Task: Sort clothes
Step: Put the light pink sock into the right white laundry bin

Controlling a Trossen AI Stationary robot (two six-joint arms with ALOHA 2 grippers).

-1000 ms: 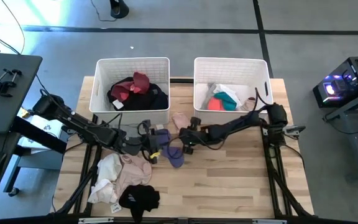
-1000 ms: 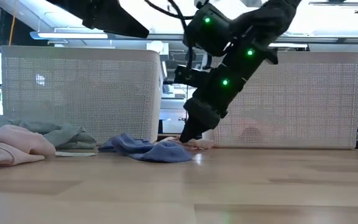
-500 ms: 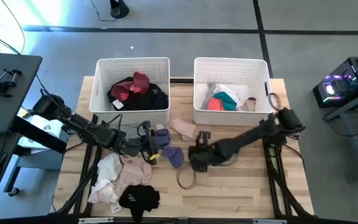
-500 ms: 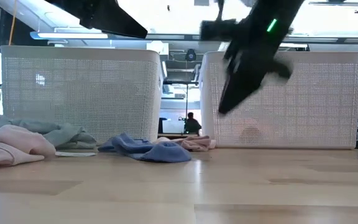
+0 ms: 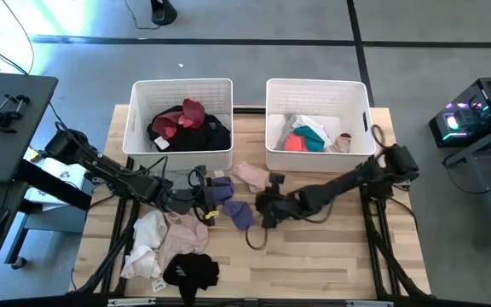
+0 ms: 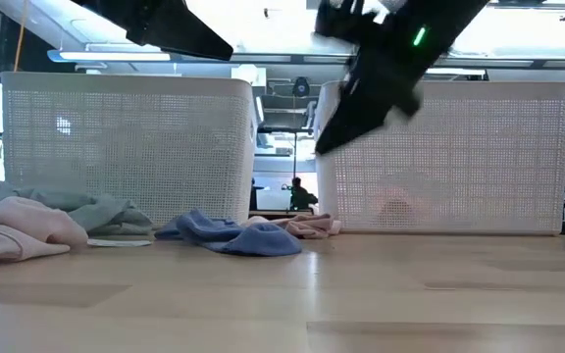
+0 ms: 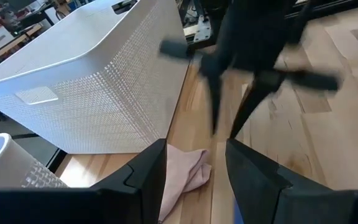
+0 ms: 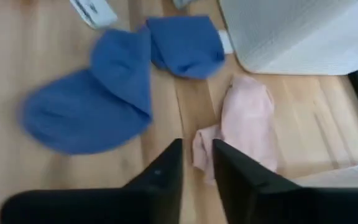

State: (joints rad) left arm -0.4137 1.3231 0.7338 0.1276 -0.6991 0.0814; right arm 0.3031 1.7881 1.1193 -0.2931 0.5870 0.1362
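Note:
A pink sock (image 5: 251, 176) lies flat on the table in front of the gap between the two white bins. It also shows in the right wrist view (image 8: 247, 124). Two blue socks (image 5: 239, 213) (image 8: 86, 106) lie beside it. White, pink and black clothes (image 5: 167, 247) lie heaped at the near left. My right gripper (image 5: 261, 205) hangs above the table just near of the pink sock, open and empty (image 8: 197, 168). My left gripper (image 5: 214, 203) is open and empty left of the blue socks, pointing toward the pink sock (image 7: 185, 177).
The left bin (image 5: 135, 119) holds black and maroon clothes. The right bin (image 5: 318, 83) holds teal, red and grey ones. Bare wood lies at the table's near right. A person shows far off between the bins in the low view (image 6: 300, 191).
My right gripper was down at the pink sock. It has risen clear of it, swung toward the near edge, then come back a little toward the far side. The pink sock stays on the table.

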